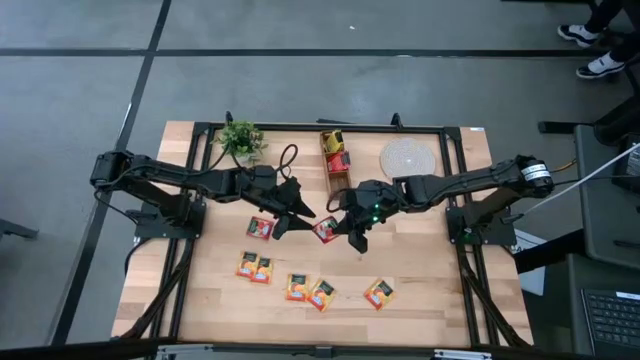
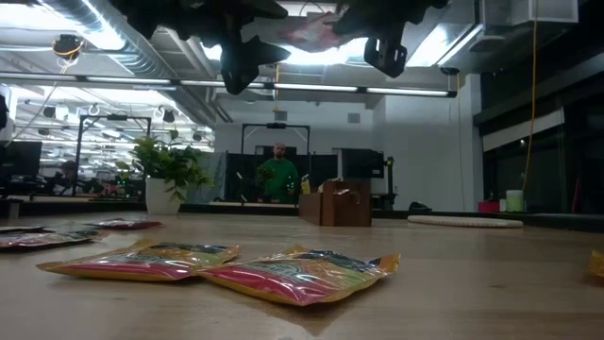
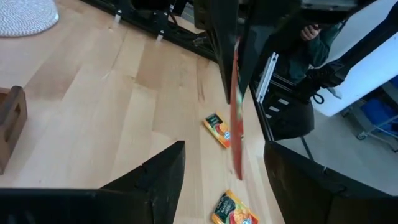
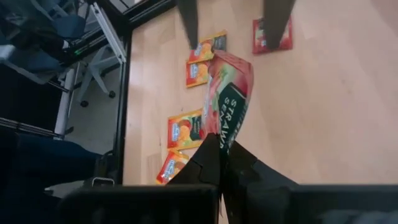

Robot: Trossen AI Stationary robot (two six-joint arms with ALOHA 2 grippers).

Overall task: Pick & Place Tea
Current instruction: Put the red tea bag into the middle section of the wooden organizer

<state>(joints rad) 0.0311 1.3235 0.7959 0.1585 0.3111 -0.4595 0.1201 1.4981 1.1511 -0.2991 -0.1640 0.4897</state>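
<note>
A red tea sachet (image 4: pixel 229 99) is held above the middle of the desk (image 1: pixel 420 280) in the closed jaws of the right gripper (image 1: pixel 352 232), while the left gripper (image 1: pixel 290 212) is kept open just beside it, apparently for a handover.

An open-plan lab or office: exposed ceiling ducts (image 2: pixel 113 47), strip lights (image 2: pixel 311 90), office chairs (image 4: pixel 37 59), a wooden bench (image 1: pixel 420 300).
</note>
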